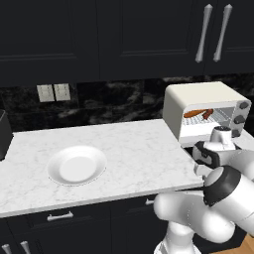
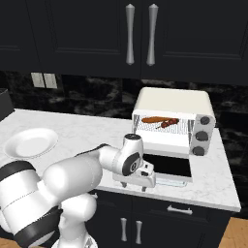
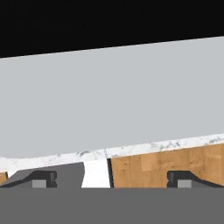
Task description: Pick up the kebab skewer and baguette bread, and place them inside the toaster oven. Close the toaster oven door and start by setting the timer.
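On the white marble counter (image 2: 213,169), at its right end, the cream-white boxy toaster oven (image 2: 172,104) was seen with its dark glass door (image 2: 167,167) folded down flat. One long orange-brown baguette bread (image 2: 154,119) and one short dark red-brown kebab skewer (image 2: 168,123) were found already lying side by side on the wire rack inside. One round white plate (image 1: 77,165) was left bare, well apart to the left.

The two-finger gripper (image 2: 134,183) was held at the door's front edge, jaws spread wide and nothing gripped.

The door was judged stiff, hinged and light; its glass looked slippery, so the pale handle bar along the free edge would be the better place to lift or push from beneath. Three dark knobs were counted on the oven's right side, small and likely to need a firm pinch.
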